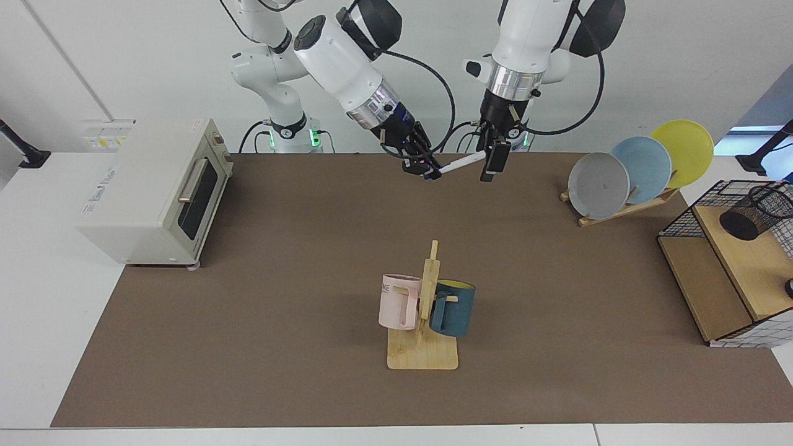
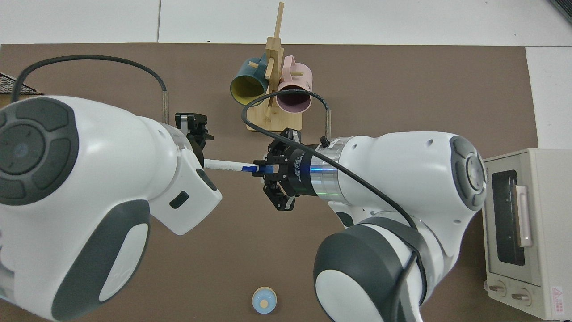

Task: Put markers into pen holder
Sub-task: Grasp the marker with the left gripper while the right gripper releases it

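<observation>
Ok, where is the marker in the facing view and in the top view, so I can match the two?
Facing view: the marker is at the upper middle, in the air above the mat's far edge, held by the right gripper, its free end at the left gripper.
Top view: the marker lies level at the centre, between the two arms.
Shared landmark: the wooden mug rack.

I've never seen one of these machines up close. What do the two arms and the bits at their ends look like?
Both arms have glossy white rounded shells with dark grey joint caps and a silver metal ring at the wrist. Each ends in a black two-finger tool, the left tool and the right tool. A black cable loops outside each forearm. Green lights glow at the bases.
</observation>
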